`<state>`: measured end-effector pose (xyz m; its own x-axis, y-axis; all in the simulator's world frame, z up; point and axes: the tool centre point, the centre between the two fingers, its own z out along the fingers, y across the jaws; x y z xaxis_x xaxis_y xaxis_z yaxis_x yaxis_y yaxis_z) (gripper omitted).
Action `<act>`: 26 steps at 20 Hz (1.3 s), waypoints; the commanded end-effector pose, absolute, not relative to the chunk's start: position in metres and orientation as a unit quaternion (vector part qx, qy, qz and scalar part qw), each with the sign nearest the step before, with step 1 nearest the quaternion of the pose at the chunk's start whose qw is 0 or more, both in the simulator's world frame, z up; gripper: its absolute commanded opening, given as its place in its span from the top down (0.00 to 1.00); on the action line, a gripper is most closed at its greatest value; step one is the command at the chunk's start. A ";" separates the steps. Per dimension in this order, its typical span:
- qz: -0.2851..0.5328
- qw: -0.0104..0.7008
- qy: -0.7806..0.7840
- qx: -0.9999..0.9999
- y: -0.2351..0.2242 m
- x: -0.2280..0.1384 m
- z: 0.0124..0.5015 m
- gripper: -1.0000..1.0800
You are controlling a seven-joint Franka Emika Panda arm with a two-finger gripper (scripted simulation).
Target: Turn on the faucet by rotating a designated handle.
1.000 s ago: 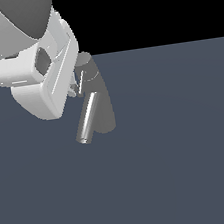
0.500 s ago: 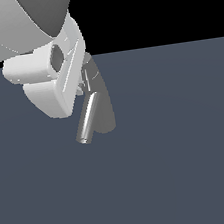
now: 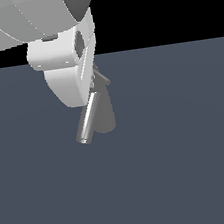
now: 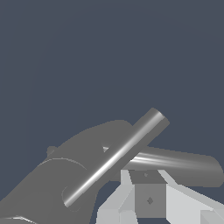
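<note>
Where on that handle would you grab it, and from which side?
Probably the handle near its free end, which pokes out to the exterior view's right of the faucet top. It is a thin straight rod, easy to pinch across. Come from above, clear of the thicker spout slanting down below.

Floor (image 3: pixel 182 164) — flat, uniform slate-grey, unmarked, filling the lower part of the exterior view. Backdrop (image 3: pixel 169 5) above it — plain black, meeting the floor along a straight horizon.
</note>
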<state>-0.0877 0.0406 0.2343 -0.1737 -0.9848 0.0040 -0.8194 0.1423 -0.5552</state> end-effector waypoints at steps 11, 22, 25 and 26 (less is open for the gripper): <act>-0.220 0.193 0.729 -0.618 0.027 -0.062 0.252 1.00; -0.226 0.186 0.744 -0.601 -0.007 -0.038 0.272 1.00; -0.228 0.183 0.748 -0.596 -0.017 -0.032 0.278 1.00; -0.228 0.183 0.749 -0.594 -0.020 -0.030 0.280 1.00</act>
<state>-0.0562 0.0160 0.2598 -0.1536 -0.9870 0.0478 -0.8443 0.1060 -0.5252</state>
